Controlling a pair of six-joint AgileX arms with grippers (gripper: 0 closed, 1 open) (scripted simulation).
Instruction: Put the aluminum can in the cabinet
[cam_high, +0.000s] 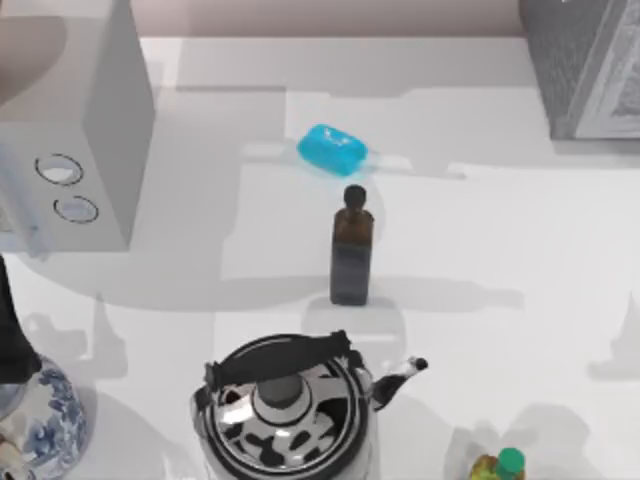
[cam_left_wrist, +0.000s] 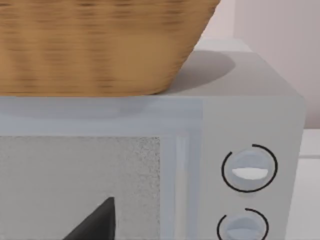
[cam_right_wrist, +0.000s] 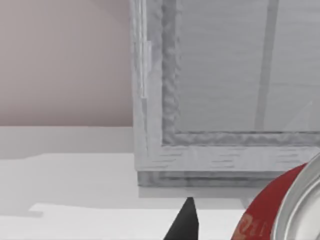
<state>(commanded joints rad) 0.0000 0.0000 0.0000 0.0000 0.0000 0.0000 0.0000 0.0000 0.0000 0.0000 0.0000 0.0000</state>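
Your right gripper (cam_right_wrist: 186, 220), grip state unclear, has the aluminum can (cam_right_wrist: 270, 210) beside it, near the closed cabinet (cam_right_wrist: 220, 100); approach its door squarely.

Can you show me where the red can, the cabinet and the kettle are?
aluminum can (cam_right_wrist: 265, 215): right wrist view, its red side.
cabinet (cam_right_wrist: 225, 75): right wrist view, its pale front panel.
kettle (cam_high: 285, 405): top view, its lid.
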